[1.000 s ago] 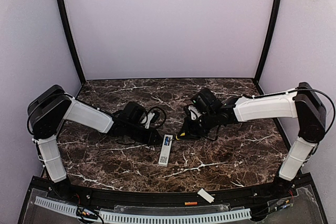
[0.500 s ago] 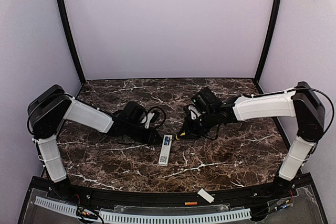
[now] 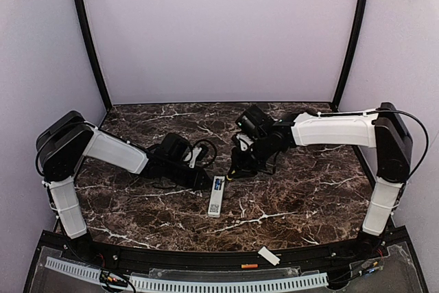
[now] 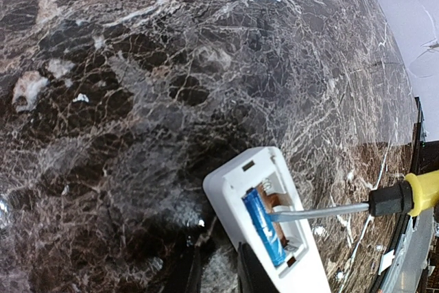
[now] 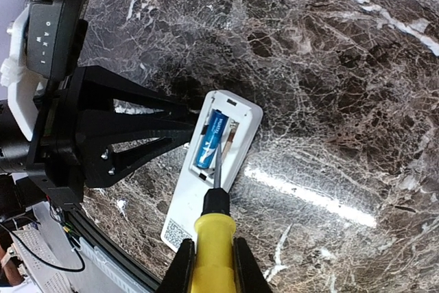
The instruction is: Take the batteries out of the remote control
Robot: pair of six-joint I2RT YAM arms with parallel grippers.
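The white remote control point(image 3: 216, 197) lies back-up mid-table with its battery bay open. It also shows in the left wrist view point(image 4: 302, 265) and the right wrist view point(image 5: 199, 190). A blue battery point(image 5: 210, 139) sits in the bay's left slot point(image 4: 264, 228); the slot beside it is bare. My right gripper point(image 5: 214, 269) is shut on the yellow-handled screwdriver point(image 5: 214, 245), whose blade tip is in the bay beside the battery. My left gripper point(image 4: 219, 276) is slightly open, its tips on the table against the remote's left edge. An orange battery point(image 3: 250, 265) lies on the front rail.
The short white cover plate point(image 3: 269, 256) lies on the black front rail, right of the orange battery. Both arms meet over the middle of the dark marble table point(image 3: 309, 197). Black frame posts stand at the back corners.
My right arm has swung left and slightly away, tilting the screwdriver at the remote's open bay. The left arm and the remote have not moved.
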